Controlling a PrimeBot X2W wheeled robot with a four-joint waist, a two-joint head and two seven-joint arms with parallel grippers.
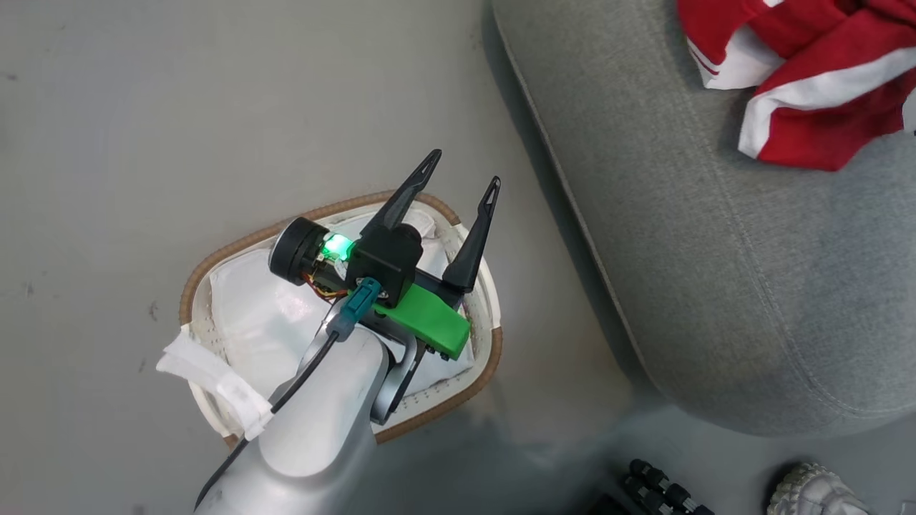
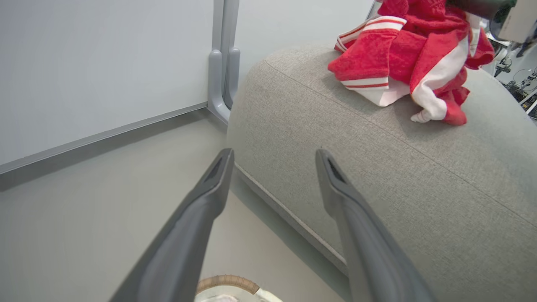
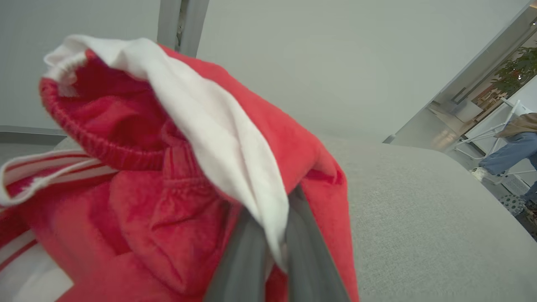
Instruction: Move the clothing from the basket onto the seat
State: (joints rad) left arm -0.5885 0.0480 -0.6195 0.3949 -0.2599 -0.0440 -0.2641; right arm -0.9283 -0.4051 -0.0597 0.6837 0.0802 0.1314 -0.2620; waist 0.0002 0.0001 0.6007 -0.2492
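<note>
Red clothing (image 1: 809, 71) with white stripes lies bunched on the grey seat (image 1: 715, 250) at the upper right. The white basket (image 1: 215, 250) with its brown rim stands on the floor left of the seat; inside it I see a white liner (image 1: 250, 315), partly hidden by my left arm. My left gripper (image 1: 464, 168) hangs open above the basket's far rim with nothing between its fingers. Its wrist view shows the open left gripper (image 2: 273, 154) facing the seat (image 2: 398, 176), the clothing (image 2: 402, 54) and the basket rim (image 2: 226, 282). My right gripper (image 3: 272, 209) is shut on the clothing (image 3: 168, 176) above the seat (image 3: 419, 201).
Grey floor (image 1: 179, 107) surrounds the basket. A pale wall panel with a metal post (image 2: 222, 63) stands behind the seat. A person's legs in jeans (image 3: 512, 151) show far off at the right. Part of my base and a wheel (image 1: 816, 490) sit at the bottom right.
</note>
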